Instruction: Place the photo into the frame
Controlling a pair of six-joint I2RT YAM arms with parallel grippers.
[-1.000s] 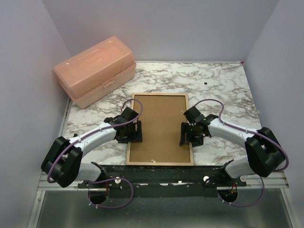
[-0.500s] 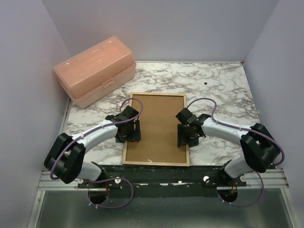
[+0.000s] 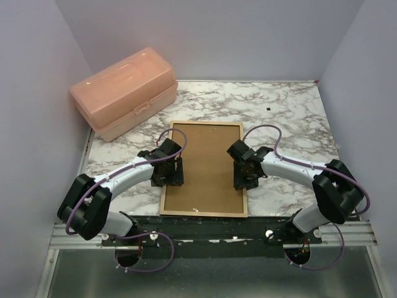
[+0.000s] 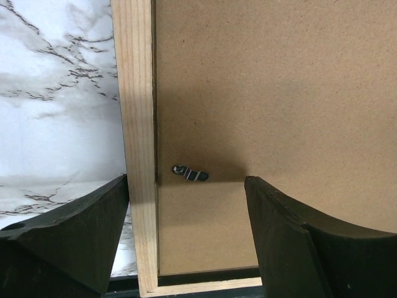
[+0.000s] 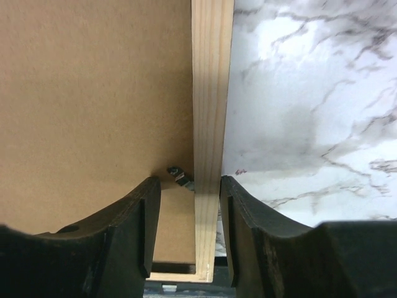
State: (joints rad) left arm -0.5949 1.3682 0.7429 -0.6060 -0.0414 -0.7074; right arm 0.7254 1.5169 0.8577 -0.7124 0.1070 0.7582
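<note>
Right hand (image 5: 189, 186) half-open astride frame (image 5: 208, 93) rail, left hand (image 4: 186, 183) wide, both empty (clip (image 5: 180, 176) close); pinch rail squarely.

1. Robot test cell in a lab, not a home or a shop.
2. Left arm (image 3: 118, 179) and right arm (image 3: 291, 166) are bolted side by side to a metal rail (image 3: 356, 237) at the near edge of the counter (image 3: 291, 118).
3. Plain pale walls (image 3: 211, 37) box the counter in on the left, far and right sides.
4. Purple cables (image 3: 267, 131) loop loose along both arms.
5. Staged props sit on the marble-print top: frame (image 3: 205, 213) lying back-up, peach plastic box (image 3: 124, 93) far left.
</note>
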